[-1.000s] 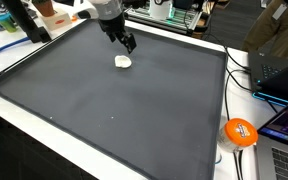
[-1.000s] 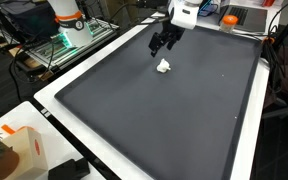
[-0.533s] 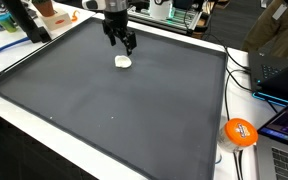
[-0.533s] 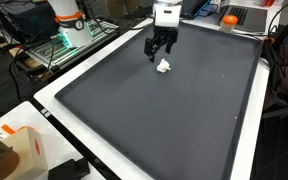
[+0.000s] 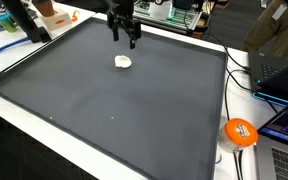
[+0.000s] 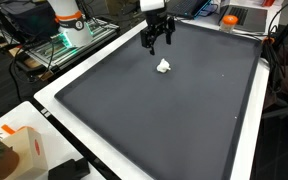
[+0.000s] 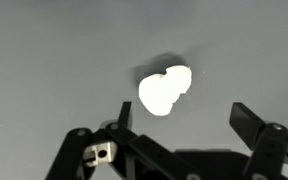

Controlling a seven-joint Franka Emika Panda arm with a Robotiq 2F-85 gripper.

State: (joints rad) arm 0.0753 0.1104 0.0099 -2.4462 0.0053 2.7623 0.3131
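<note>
While the black two-fingered gripper [image 5: 131,40] hangs spread and empty, the small white crumpled lump [image 5: 123,61] lies on the dark grey mat [image 5: 134,120], far end (apart, untouched). Step, as judged: hover. A grasp calls for descent, centred.
</note>
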